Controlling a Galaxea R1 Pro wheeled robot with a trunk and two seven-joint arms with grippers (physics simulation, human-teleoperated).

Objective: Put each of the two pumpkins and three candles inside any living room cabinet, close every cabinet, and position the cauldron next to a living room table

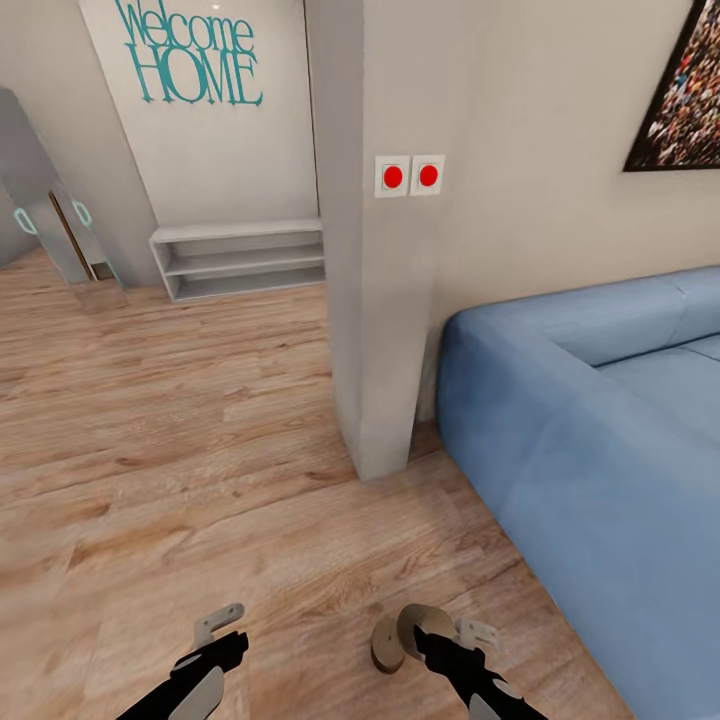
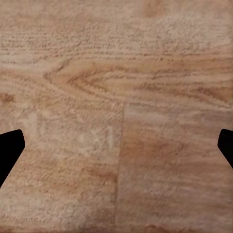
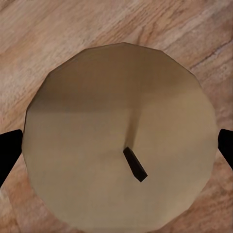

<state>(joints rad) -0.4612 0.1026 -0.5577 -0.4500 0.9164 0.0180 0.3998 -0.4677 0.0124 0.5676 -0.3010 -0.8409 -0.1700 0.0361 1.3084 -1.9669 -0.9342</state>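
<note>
- Our right gripper (image 1: 418, 640) was clenched on 1 candle (image 1: 405, 636), a tan stub held low over the wood floor (image 1: 180, 440); in the right wrist view the candle's round end (image 3: 121, 136) with its dark wick (image 3: 134, 164) sat between the 2 black fingertips (image 3: 8, 150).
- Our left gripper (image 1: 222, 628) hung empty and released, its fingertips (image 2: 9, 150) spread wide over bare floor planks, level with the right gripper and well apart from it.
- We judged the step in hand to be carrying this candle toward the living-room cabinet, which was not among the things ahead of us.
- Beyond the right gripper stood a grey pillar (image 1: 385, 300); off to that gripper's outer side ran a blue sofa (image 1: 600, 430), fairly near.
- To do this well, we judged that we should keep the grip firm and the arm tucked low while the base turned, and hold the right gripper away from the sofa edge and the pillar corner so the candle was not knocked loose.
- Counts: 1 candle in hand; 2 grippers; 2 red wall buttons (image 1: 410, 176) on the pillar; 1 low grey shelf unit (image 1: 240, 258) far ahead of the left gripper, under 1 "Welcome HOME" sign (image 1: 190, 55); 1 framed picture (image 1: 685, 90) above the sofa.
</note>
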